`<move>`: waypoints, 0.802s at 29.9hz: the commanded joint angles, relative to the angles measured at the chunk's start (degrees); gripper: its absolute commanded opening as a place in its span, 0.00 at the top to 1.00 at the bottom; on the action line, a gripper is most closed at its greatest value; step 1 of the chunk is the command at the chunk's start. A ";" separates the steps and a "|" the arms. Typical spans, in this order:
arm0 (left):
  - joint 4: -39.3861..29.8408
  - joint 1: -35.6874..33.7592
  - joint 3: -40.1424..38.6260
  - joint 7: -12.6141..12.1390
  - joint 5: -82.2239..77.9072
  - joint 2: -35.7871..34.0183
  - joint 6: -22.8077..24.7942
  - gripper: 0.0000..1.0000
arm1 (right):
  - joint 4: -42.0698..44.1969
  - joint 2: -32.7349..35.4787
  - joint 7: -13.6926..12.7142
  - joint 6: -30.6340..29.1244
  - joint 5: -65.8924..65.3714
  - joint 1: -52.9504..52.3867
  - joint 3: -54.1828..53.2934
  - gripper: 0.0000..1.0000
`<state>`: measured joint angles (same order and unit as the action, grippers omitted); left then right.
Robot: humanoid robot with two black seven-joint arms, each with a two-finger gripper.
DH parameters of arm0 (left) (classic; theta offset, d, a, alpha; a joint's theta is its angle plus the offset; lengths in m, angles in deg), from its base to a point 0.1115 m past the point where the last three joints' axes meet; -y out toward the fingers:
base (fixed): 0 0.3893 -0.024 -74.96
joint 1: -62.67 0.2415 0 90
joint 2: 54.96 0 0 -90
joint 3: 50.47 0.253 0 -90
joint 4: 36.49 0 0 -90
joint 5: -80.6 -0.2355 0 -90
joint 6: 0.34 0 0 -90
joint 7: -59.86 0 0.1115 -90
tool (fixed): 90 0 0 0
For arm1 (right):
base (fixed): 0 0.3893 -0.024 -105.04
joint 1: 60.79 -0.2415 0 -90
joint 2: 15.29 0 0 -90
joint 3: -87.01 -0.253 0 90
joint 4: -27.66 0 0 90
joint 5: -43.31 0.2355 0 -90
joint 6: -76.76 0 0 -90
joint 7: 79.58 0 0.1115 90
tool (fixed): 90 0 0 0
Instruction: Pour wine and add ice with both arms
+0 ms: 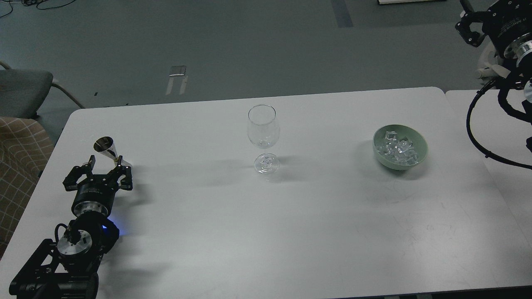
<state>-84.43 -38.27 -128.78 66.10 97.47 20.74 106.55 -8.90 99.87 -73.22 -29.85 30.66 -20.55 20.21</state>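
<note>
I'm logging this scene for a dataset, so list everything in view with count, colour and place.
wine glass: one, clear, upright at table centre, looks empty
bowl: one, pale green, right part of the table
ice: a handful of clear cubes, inside the bowl
metal cup: one, silvery cone, tilted, far left of the table, just beyond the left gripper
table: one, white, fills the lower view
chair: one, grey, left edge on the floor
left gripper: one, black, open, low over the table's left side
right gripper: one, black, raised at top right, state unclear
</note>
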 commanded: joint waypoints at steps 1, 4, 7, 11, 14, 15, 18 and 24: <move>0.13 -0.83 0.17 0.00 0.00 -0.02 -0.45 0.34 | -0.01 -0.02 0.05 0.00 0.00 0.01 0.00 0.00; 0.13 -1.54 0.79 -0.09 0.09 -0.37 -0.54 0.34 | -0.01 -0.02 -0.04 0.00 0.00 0.01 0.00 0.00; 0.65 -1.98 0.79 -0.09 0.09 -0.55 -0.54 0.34 | -0.09 -0.02 -0.03 0.00 0.00 -0.08 0.00 0.00; 2.58 -3.03 0.79 -1.14 0.09 -0.55 -0.45 0.34 | -0.09 -0.02 -0.04 0.00 0.00 -0.08 0.00 0.00; 3.56 -3.47 0.79 -1.23 0.09 -0.55 -0.19 0.34 | -0.09 -0.02 -0.04 0.00 0.00 -0.08 0.00 0.00; 3.64 -3.73 0.79 -1.23 0.09 -0.55 -0.19 0.34 | -0.09 -0.02 0.05 0.00 0.00 -0.08 0.00 0.00; 4.25 -3.91 0.79 -1.23 0.09 -0.46 -0.10 0.34 | -0.09 -0.02 -0.04 0.18 0.00 -0.08 0.00 0.00; 5.67 -4.96 0.79 -1.23 0.09 -0.28 -0.01 0.35 | -0.18 -0.02 -0.04 0.44 0.00 -0.08 0.00 0.00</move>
<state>-79.25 -42.56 -127.97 64.87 97.56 20.26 106.58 -9.07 99.85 -73.25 -29.49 30.66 -20.63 20.18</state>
